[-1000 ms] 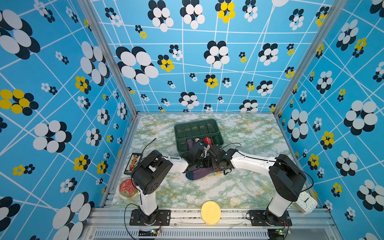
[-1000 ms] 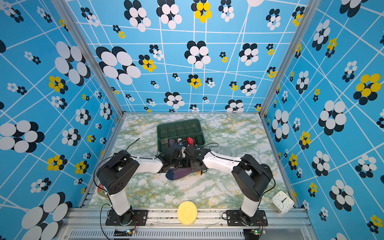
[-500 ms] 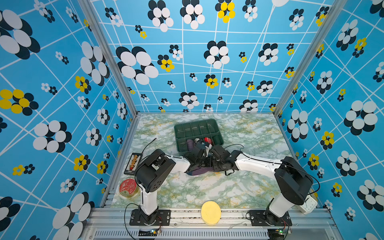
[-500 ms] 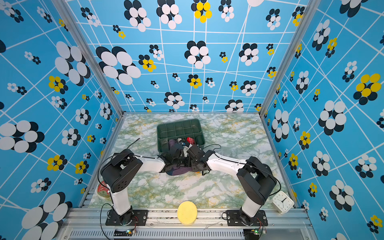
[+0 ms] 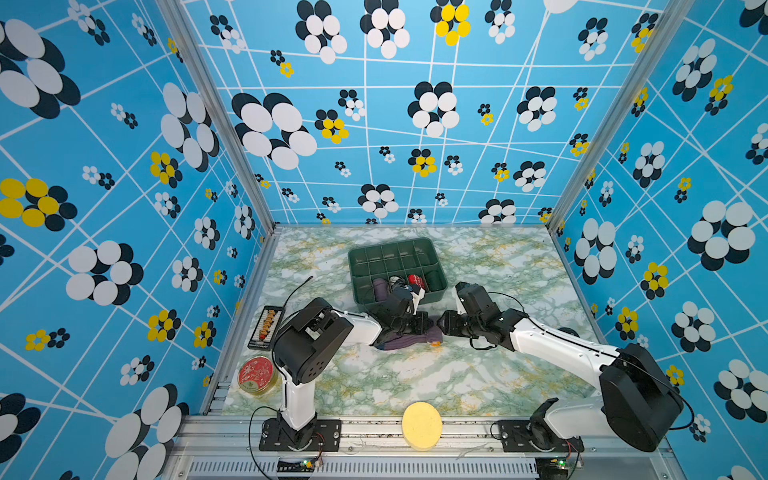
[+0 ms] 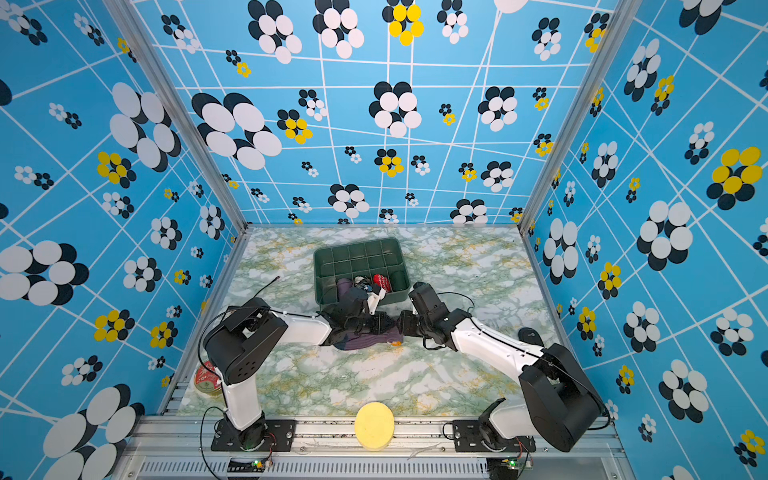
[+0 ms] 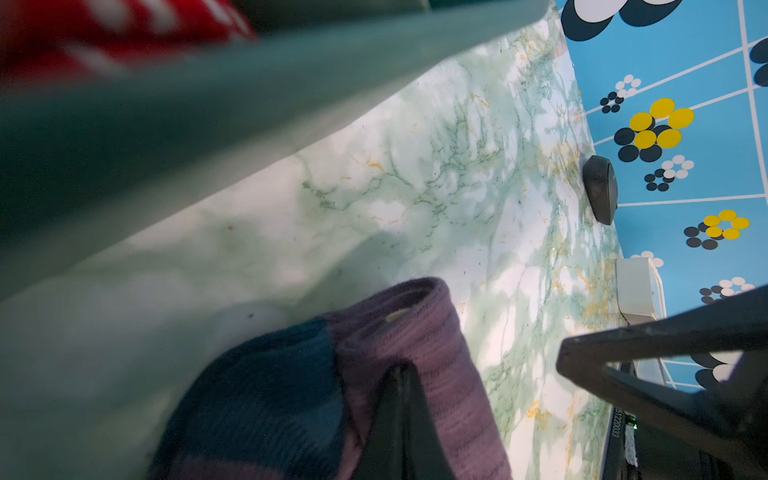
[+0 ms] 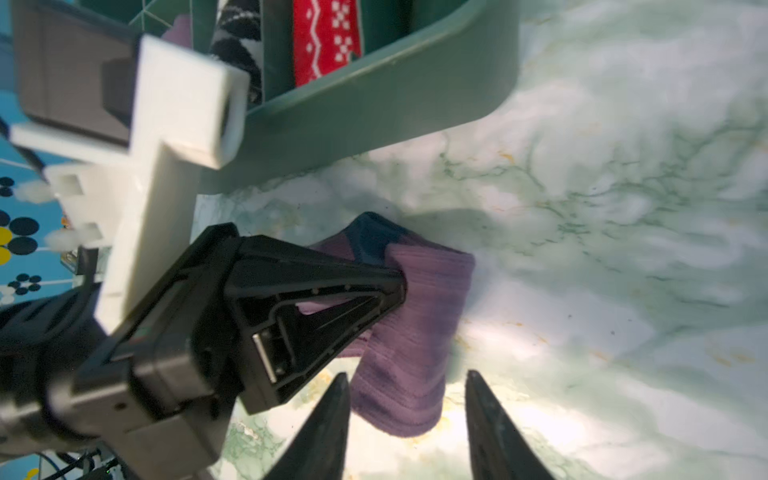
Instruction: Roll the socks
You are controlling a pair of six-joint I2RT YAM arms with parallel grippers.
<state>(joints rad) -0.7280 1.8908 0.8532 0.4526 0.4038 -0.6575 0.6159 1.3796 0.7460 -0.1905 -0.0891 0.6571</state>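
**Left pincer anchors the fold, right one stands open**

The socks (image 5: 409, 340) lie on the worktop (image 5: 415, 374), just in front of the green divided tray (image 8: 374, 104). The left pincer (image 8: 397, 282) is clamped on a fold of purple knit, probably so the bundle cannot unwind. The right pincer (image 8: 405, 374) has its jaws apart either side of the loose end, gripping nothing, likely ready for a new hold. In both top views the arms cover most of the fabric. Only a speck of orange cuff (image 5: 434, 343) shows, and how tight the roll is cannot be told.
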